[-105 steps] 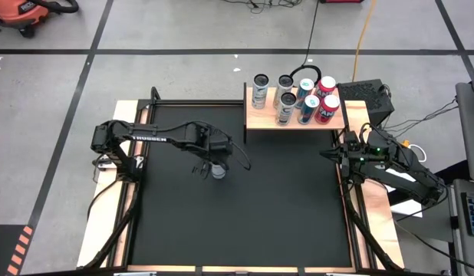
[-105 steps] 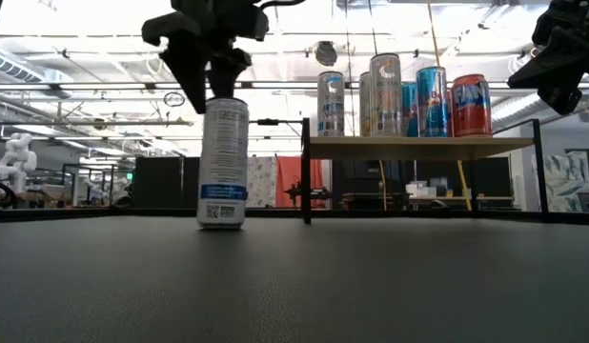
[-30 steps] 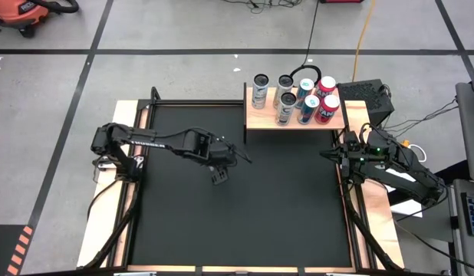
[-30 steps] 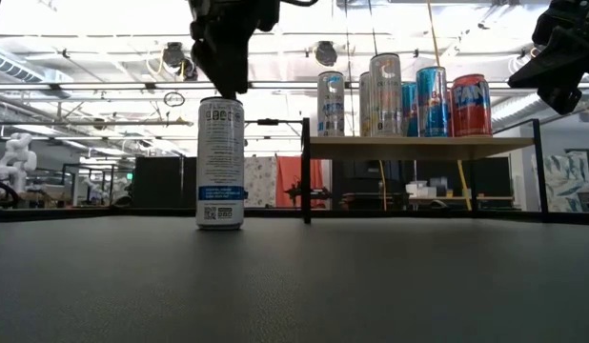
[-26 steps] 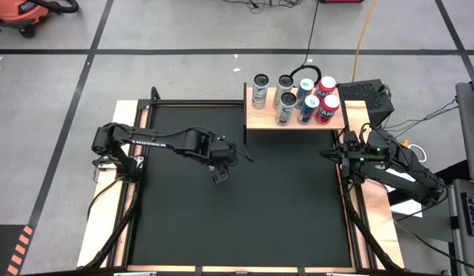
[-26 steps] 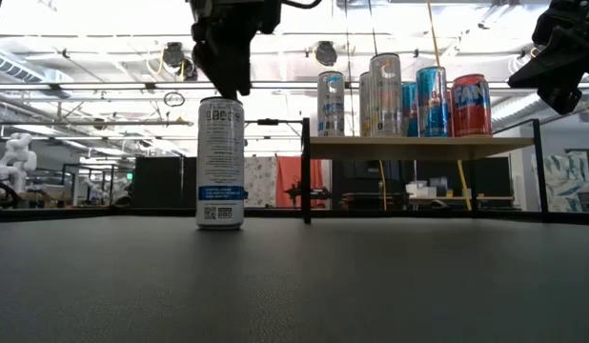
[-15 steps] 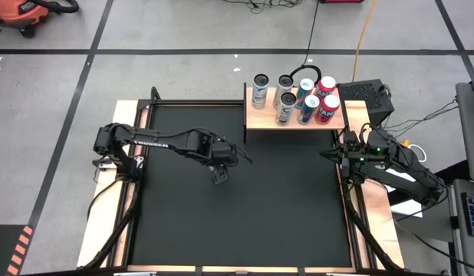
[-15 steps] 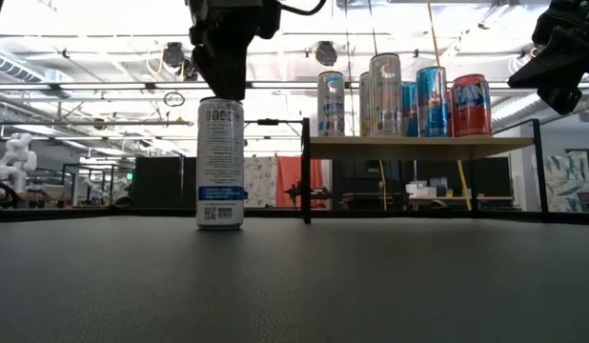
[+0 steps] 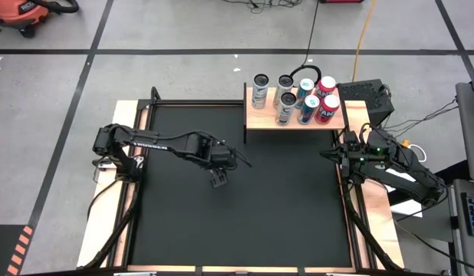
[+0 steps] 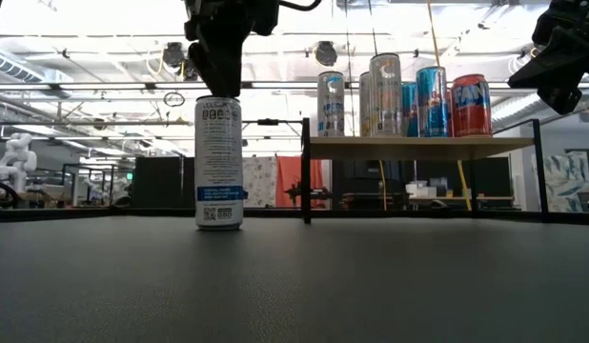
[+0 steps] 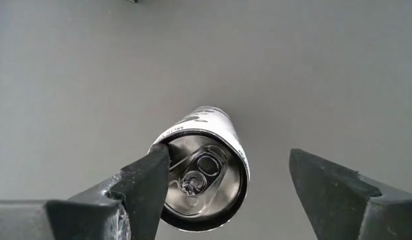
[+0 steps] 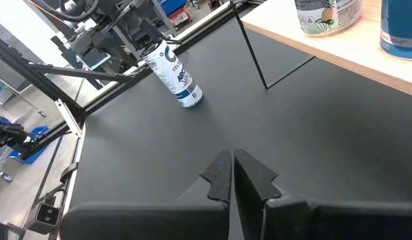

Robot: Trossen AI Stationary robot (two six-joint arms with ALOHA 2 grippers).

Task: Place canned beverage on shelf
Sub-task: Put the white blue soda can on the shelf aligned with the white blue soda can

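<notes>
A tall white can with a blue band stands upright on its base on the black mat. It also shows in the right wrist view. My left gripper is open right above the can's silver top, one finger on each side, and hides the can in the high view. My right gripper is shut and empty at the table's right edge. The light wooden shelf stands at the far edge. My left gripper points down over the can's top rim. In the low view its fingertips reach down to the rim. I cannot tell whether a finger touches the rim.
Several cans stand on the shelf's right and middle parts, and its near left corner is bare wood. In the low view the shelf top stands on thin black legs, higher than the can's middle. The mat has free room between can and shelf.
My left gripper has stayed open above the can and has gone slightly toward the table's near edge. The can still stands upright on the mat.
</notes>
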